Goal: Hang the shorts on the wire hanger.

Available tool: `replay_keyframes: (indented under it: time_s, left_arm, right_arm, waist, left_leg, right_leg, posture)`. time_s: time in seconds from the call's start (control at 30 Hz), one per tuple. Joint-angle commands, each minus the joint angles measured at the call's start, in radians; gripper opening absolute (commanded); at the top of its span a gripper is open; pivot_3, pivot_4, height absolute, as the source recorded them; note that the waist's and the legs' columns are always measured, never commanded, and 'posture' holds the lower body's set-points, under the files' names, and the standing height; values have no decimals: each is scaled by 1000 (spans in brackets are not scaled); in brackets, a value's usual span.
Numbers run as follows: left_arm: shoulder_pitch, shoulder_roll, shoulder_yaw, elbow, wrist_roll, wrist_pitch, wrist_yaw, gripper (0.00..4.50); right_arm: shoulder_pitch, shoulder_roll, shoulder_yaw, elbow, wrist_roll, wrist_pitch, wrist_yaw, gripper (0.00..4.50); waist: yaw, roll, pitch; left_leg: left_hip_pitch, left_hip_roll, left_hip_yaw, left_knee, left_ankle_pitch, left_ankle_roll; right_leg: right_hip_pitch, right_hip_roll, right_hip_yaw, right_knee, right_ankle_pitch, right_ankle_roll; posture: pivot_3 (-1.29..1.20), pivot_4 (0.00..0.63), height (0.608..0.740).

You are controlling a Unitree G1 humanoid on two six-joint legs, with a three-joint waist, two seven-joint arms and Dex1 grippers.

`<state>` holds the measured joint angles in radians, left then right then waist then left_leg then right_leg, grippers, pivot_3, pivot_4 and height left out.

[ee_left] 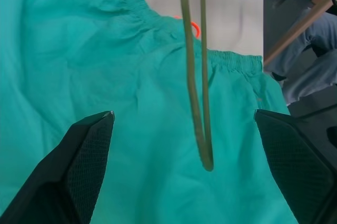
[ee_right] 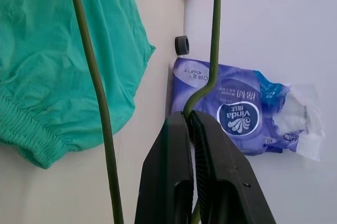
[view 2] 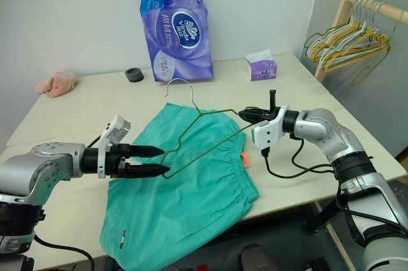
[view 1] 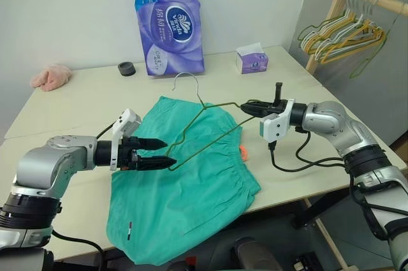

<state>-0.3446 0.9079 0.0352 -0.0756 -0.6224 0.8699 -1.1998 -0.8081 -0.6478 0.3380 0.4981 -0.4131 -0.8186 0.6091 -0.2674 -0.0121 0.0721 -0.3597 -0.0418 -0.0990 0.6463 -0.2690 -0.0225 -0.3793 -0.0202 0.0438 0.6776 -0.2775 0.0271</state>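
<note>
shorts (view 1: 185, 201): matt teal cloth | wire hanger (view 1: 213, 127): smooth olive wire | table (view 1: 89, 102): matt cream

Right hand (view 2: 245, 115) pinches the wire hanger (view 2: 201, 137) above the shorts (view 2: 185, 188).

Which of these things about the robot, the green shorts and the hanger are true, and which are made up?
1. The right gripper is shut on the wire hanger. True.
2. The shorts hang on the hanger. False: they lie flat on the table.
3. The left gripper is open. True.
4. The hanger's far corner is pinched by the left gripper. False: it sits loose between the open fingers.
</note>
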Motion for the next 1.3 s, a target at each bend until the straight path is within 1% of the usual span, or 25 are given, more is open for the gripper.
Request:
replay_keyframes:
  time_s: [0.03,0.2,0.3,0.37,0.57,0.67,0.7,0.73,0.93,1.0,1.03,1.23,1.3]
  left_arm:
    - [15,-6,-2,-37,-4,-1,9,4500]
    - [29,-19,-15,-45,-2,3,27,4500]
    - [28,-29,-12,-46,-10,7,39,3886]
    - [27,-32,-12,-48,-12,8,43,3345]
    - [39,-37,-17,-64,-13,7,45,1370]
    - [44,-41,-16,-71,-14,7,46,487]
    - [44,-42,-16,-72,-15,7,47,130]
    - [45,-42,-15,-72,-15,6,47,29]
    - [44,-46,-8,-64,-14,2,60,29]
    - [41,-47,-3,-58,-11,-1,68,0]
    - [41,-47,-2,-57,-8,-5,71,0]
    - [34,-52,12,-55,-15,0,95,0]
    - [39,-48,13,-62,-4,-14,106,0]
  right_arm:
    - [-32,6,-17,-25,27,-4,-1,39]
    - [-34,15,-23,-40,49,-1,6,39]
    - [-34,19,-26,-47,56,7,11,0]
    - [-33,19,-26,-50,58,9,14,0]
    - [-23,19,-27,-65,67,21,22,0]
    - [-18,21,-27,-70,72,24,23,0]
    - [-16,21,-25,-72,73,24,26,0]
    - [-14,20,-23,-75,71,22,25,0]
    - [11,7,-5,-106,90,-6,61,0]
    - [28,6,-4,-126,114,1,81,564]
    - [37,6,-6,-140,125,7,88,778]
    - [90,-10,-28,-231,209,73,148,2884]
    - [116,-13,-44,-270,271,138,180,3546]
  waist:
    - [0,0,0]
    - [0,0,0]
    - [0,0,0]
    - [0,0,1]
    - [0,0,1]
    - [0,0,1]
    - [0,0,1]
    - [0,0,1]
    - [1,0,1]
    - [1,0,1]
    - [1,0,1]
    - [7,0,1]
    - [9,0,1]
  left_leg:
    - [0,0,0,0,0,0]
    - [0,0,0,0,0,0]
    - [0,0,0,0,0,0]
    - [0,0,0,0,0,0]
    - [0,0,0,0,0,0]
    - [0,0,0,0,0,0]
    - [0,0,0,0,0,0]
    - [0,0,0,0,0,0]
    - [0,0,0,0,0,0]
    - [0,0,0,0,0,0]
    - [0,0,0,0,0,0]
    - [0,0,0,0,0,0]
    - [0,0,0,0,0,0]
  right_leg:
    - [0,0,0,0,0,0]
    - [0,0,0,0,0,0]
    - [0,0,0,0,0,0]
    - [0,0,0,0,0,0]
    - [0,0,0,0,0,0]
    - [0,0,0,0,0,0]
    - [0,0,0,0,0,0]
    - [0,0,0,0,0,0]
    - [0,0,0,0,0,0]
    - [0,0,0,0,0,0]
    - [0,0,0,0,0,0]
    - [0,0,0,0,0,0]
    - [0,0,0,0,0,0]
  posture:
    - [-272,56,740]
    - [-272,57,740]
    - [-271,59,740]
    - [-271,59,740]
    - [-273,61,740]
    - [-272,61,740]
    - [-272,61,740]
    - [-272,61,740]
    - [-271,59,740]
    - [-270,53,740]
    - [-270,53,740]
    - [-271,50,740]
    - [-271,50,740]
